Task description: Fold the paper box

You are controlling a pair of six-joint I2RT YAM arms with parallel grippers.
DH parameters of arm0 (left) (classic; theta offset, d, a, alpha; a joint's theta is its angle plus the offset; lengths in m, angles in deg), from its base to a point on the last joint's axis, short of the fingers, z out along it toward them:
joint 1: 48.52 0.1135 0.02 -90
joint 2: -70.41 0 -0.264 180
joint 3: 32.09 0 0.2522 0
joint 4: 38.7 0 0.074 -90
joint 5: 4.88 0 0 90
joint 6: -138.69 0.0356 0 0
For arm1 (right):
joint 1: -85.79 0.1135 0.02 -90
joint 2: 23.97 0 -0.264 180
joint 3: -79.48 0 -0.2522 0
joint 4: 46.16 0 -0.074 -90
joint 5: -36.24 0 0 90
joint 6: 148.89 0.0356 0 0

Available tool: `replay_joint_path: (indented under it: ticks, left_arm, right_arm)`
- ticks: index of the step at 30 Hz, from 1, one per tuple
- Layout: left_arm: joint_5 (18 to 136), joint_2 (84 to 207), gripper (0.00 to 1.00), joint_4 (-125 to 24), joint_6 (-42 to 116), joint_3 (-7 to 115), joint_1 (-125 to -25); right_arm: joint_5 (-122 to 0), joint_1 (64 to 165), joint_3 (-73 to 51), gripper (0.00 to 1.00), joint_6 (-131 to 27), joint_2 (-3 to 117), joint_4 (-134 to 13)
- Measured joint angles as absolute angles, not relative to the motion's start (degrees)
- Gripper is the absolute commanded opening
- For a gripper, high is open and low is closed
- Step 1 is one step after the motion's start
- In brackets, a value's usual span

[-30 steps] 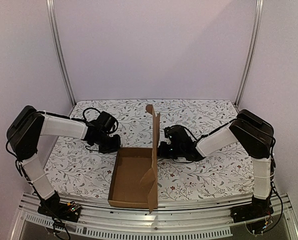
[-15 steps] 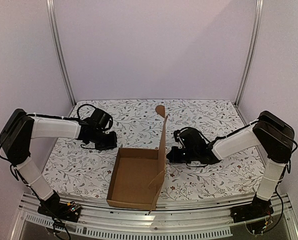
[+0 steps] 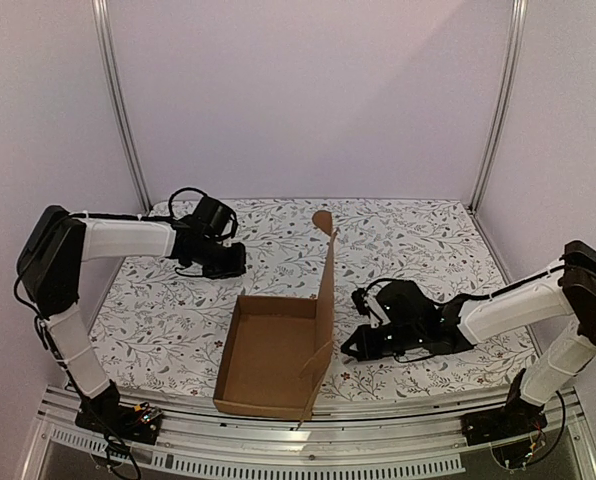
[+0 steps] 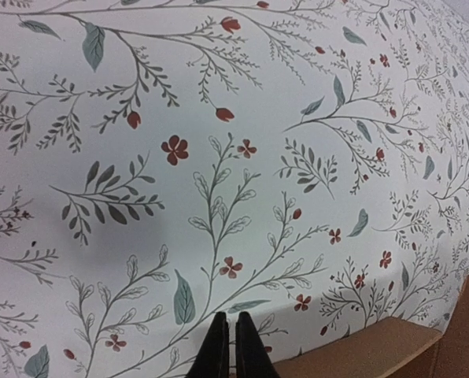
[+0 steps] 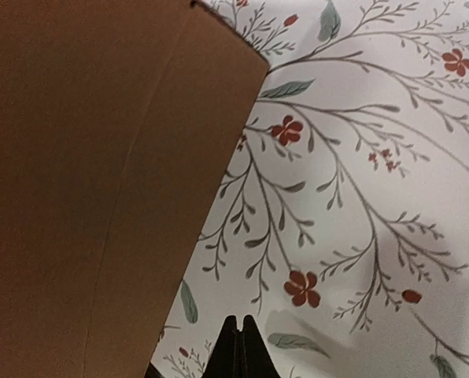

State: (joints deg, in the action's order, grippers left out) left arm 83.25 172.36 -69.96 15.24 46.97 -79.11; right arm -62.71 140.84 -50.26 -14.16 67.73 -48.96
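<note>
The paper box (image 3: 266,352) is a brown cardboard tray at the table's near middle. Its long right flap (image 3: 325,285) stands upright, with a rounded tab at the top. My left gripper (image 3: 240,264) hovers beyond the box's far left corner, apart from it. In the left wrist view the left gripper (image 4: 228,316) is shut with nothing in it, and a box edge (image 4: 376,354) shows at lower right. My right gripper (image 3: 347,351) lies low just right of the standing flap. The right wrist view shows that gripper (image 5: 239,320) shut and empty, beside the flap's outer face (image 5: 85,181).
A floral cloth (image 3: 418,240) covers the table. Two metal posts (image 3: 120,110) rise at the back corners in front of plain walls. The table's metal front rail (image 3: 278,455) runs just below the box.
Both grippers have drawn away from the box: the left one back and up, the right one to the right and nearer. The standing flap has tipped slightly rightward.
</note>
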Motion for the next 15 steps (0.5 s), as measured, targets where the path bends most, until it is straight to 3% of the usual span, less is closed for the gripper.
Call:
replay_joint_path:
  ticks: [5,15]
  left_arm:
    - [80.97,175.42,0.05,-69.94,16.07,48.39,-79.04]
    - [77.78,176.12,0.04,-69.94,16.18,48.35,-79.00]
  right_arm:
    - [-66.73,146.32,-53.65,0.00,-14.24,61.02,-50.57]
    - [-64.15,169.62,-56.78,0.00,-18.55,57.70,-52.24]
